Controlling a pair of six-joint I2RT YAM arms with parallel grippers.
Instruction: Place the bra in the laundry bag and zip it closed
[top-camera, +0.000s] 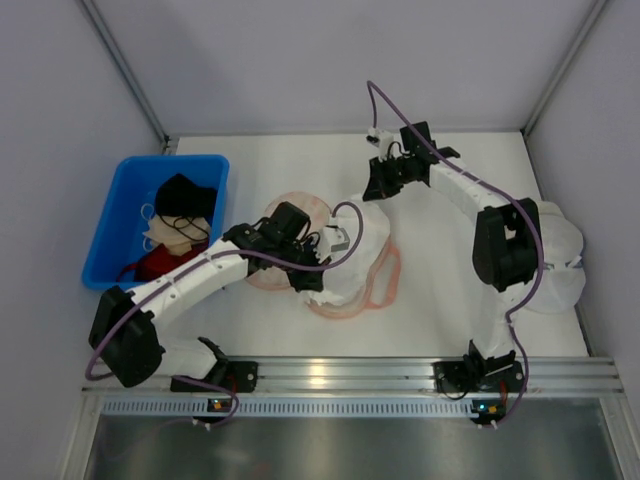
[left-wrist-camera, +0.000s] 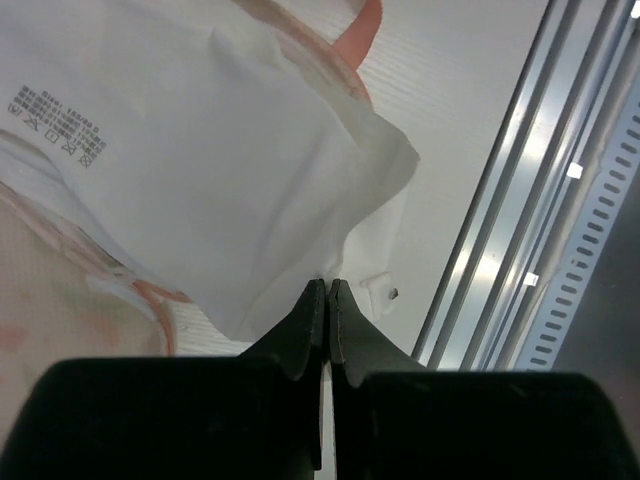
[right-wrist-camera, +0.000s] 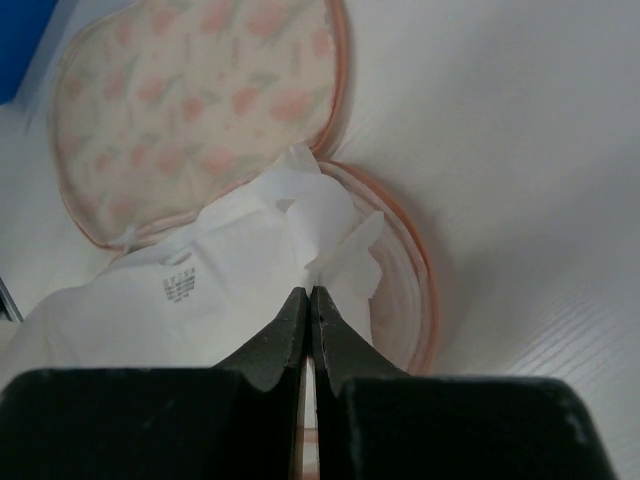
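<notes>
The laundry bag (top-camera: 388, 283) lies open in the middle of the table, its peach-pink printed lobe (right-wrist-camera: 190, 110) spread flat and its pink zip rim showing. The bra (top-camera: 362, 245), pale white with a printed label, is draped over the bag's other lobe. My left gripper (top-camera: 310, 275) is shut on the bra's near edge (left-wrist-camera: 200, 150), its tips (left-wrist-camera: 327, 285) pressed together on the fabric. My right gripper (top-camera: 378, 188) is shut on the bra's far end (right-wrist-camera: 330, 225), its tips (right-wrist-camera: 308, 292) over the lobe's rim. The bag's rim also shows in the left wrist view (left-wrist-camera: 360, 30).
A blue bin (top-camera: 105, 220) at the left holds black (top-camera: 185, 195), beige and red garments. Plain white round domes (top-camera: 562, 262) sit at the right behind the right arm. A metal rail (top-camera: 330, 375) runs along the near edge, close to the left gripper (left-wrist-camera: 520, 200).
</notes>
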